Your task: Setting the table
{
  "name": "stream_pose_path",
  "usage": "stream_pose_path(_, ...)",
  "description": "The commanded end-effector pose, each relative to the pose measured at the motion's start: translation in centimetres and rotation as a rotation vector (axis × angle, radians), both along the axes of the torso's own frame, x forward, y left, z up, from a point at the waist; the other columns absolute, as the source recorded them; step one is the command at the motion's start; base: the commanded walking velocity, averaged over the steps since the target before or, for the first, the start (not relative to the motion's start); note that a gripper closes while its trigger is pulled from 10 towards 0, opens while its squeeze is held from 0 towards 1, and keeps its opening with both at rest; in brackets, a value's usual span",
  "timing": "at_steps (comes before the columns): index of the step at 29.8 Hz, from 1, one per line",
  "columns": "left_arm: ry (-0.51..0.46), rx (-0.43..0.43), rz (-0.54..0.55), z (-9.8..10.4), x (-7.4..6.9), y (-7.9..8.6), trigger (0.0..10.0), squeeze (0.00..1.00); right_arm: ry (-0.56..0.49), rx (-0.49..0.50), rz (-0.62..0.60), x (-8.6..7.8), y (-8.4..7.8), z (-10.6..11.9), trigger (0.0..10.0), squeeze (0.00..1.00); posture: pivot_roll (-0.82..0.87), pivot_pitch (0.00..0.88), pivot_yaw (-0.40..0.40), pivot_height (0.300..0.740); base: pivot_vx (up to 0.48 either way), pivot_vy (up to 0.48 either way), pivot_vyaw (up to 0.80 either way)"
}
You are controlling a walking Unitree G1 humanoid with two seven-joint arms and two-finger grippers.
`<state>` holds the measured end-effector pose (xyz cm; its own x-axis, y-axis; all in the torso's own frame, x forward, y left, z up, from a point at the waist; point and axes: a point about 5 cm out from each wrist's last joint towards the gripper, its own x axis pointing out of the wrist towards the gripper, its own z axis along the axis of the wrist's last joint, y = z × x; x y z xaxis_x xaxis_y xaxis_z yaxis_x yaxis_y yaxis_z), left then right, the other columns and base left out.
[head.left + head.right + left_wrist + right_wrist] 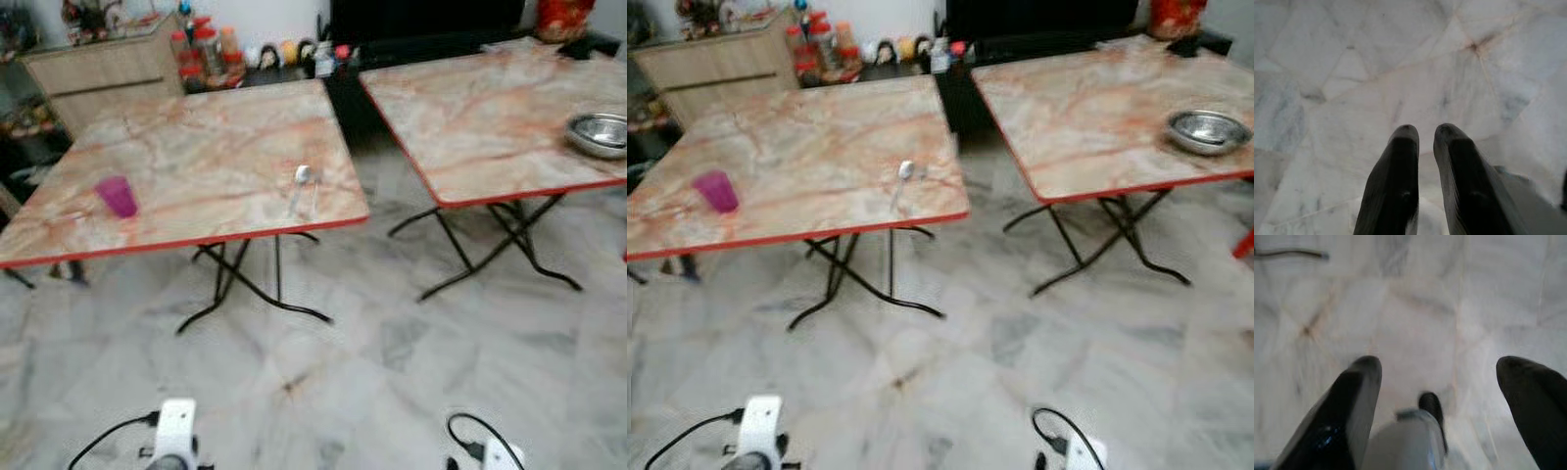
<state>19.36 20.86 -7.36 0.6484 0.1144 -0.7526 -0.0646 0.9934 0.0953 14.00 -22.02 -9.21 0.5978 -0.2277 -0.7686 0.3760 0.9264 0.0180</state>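
A magenta cup [118, 196] stands near the left front of the left marble-topped folding table [211, 137]. A metal spoon [301, 181] lies near that table's front right corner. A steel bowl [598, 134] sits near the front middle of the right table [480, 108]. Both arms hang low, their wrists [174, 436] [500, 455] at the bottom of the eye views. My left gripper [1426, 133] points at the floor, slightly open and holding nothing. My right gripper [1442, 364] also faces the floor, open and holding nothing.
Pale marble floor [392, 362] lies between me and the tables, which stand on black folding legs [230, 284] with a gap between them. A wooden cabinet [108, 73] and several bottles and jars [206, 54] line the back wall. Black cables [103, 441] trail from both wrists.
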Motion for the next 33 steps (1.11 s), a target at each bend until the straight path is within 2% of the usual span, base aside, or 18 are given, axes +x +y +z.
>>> stream_pose_path(1,0.024,0.030,0.005,-0.1,-0.5,0.9,10.0,0.00,-0.011,0.032,0.007,0.4,1.2,-0.1,10.0,0.00,-0.04,0.000,0.066,0.740,0.000,0.349,0.00)
stream_pose_path(17,0.056,0.001,0.008,-0.8,-1.5,0.0,10.0,0.00,-0.011,0.042,0.053,0.7,1.4,0.0,10.0,0.00,-0.04,0.000,0.035,0.740,0.000,0.021,0.00)
stream_pose_path(22,0.082,-0.021,0.004,-1.2,-2.0,-0.7,10.0,0.00,-0.007,0.033,0.082,0.8,1.4,0.0,10.0,0.00,-0.06,0.000,0.017,0.740,0.000,0.000,0.00)
stream_pose_path(33,0.081,-0.033,0.028,-1.1,-1.7,-1.1,10.0,0.00,-0.012,0.024,0.097,1.2,1.1,0.2,10.0,0.00,-0.10,0.000,-0.006,0.740,0.000,0.000,0.00)
